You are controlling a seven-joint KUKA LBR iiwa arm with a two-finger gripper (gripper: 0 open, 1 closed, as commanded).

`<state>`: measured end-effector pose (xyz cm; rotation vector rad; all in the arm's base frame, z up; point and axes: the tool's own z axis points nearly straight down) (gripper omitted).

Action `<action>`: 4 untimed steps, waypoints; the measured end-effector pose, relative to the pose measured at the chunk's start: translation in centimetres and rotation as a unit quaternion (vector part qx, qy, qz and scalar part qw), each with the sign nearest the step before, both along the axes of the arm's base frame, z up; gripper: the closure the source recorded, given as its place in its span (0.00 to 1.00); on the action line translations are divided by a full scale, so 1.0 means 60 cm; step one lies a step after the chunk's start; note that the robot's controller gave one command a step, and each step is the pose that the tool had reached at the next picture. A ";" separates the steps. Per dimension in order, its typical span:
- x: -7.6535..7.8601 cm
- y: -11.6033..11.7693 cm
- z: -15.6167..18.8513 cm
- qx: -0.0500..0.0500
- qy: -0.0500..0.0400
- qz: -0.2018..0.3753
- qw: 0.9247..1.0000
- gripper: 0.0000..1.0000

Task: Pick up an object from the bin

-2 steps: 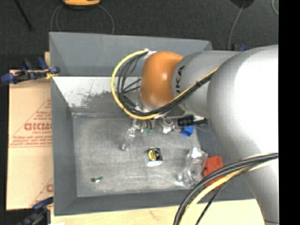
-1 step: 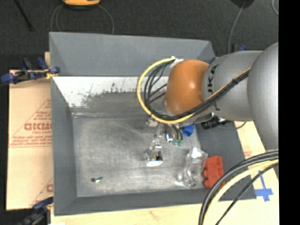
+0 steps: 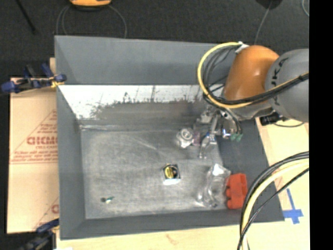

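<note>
The gripper (image 3: 207, 136) hangs low near the back wall of the bin (image 3: 130, 61), toward its right side, just beside a small silvery round piece (image 3: 184, 137). I cannot tell whether the claw is wide or narrow. A black-and-yellow disc (image 3: 170, 173) lies mid-floor. A clear wrapper (image 3: 212, 187) and a red block (image 3: 235, 190) sit in the front right corner.

The grey metal bin (image 3: 119, 160) is seen with a scuffed floor and sloping walls. Toward the far wall, right of centre, a small silvery round thing (image 3: 183, 137) is spotted. Near the middle, a black-and-yellow round piece (image 3: 170, 173) is laid flat. At the near right, crumpled clear plastic (image 3: 212, 187) is set just beside a red block (image 3: 236, 190). A tiny teal scrap (image 3: 107, 200) is left at the near left.
</note>
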<state>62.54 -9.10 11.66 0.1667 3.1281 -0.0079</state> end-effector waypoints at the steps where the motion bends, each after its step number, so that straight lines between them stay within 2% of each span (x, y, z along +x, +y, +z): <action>1: 0.041 0.010 -0.070 -0.001 0.000 0.214 0.977 0.00; 2: 0.049 0.011 -0.069 -0.005 -0.003 0.457 0.890 0.00; 3: 0.049 0.013 -0.066 -0.003 -0.003 0.455 0.890 1.00; 4: 0.053 0.011 -0.047 -0.001 0.000 0.452 0.892 1.00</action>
